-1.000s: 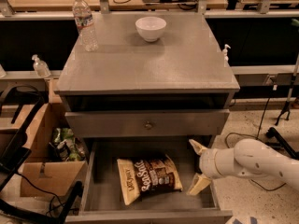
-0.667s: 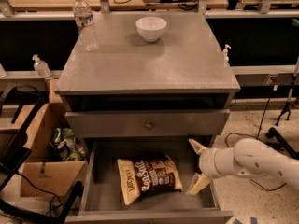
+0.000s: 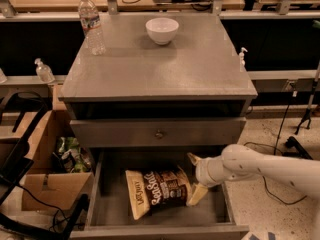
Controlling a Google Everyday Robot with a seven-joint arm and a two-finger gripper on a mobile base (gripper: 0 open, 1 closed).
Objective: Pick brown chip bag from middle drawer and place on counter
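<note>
The brown chip bag lies flat on the floor of the open middle drawer, cream end to the left. My gripper reaches in from the right on a white arm and hangs just right of the bag. Its two cream fingers are spread apart, one near the bag's upper right corner, one by its lower right corner, holding nothing. The grey counter is the cabinet top above the drawer.
A white bowl and a water bottle stand on the counter's back part. A closed drawer front with a knob sits above the open drawer. A cardboard box with green packets stands left. Cables lie on the floor right.
</note>
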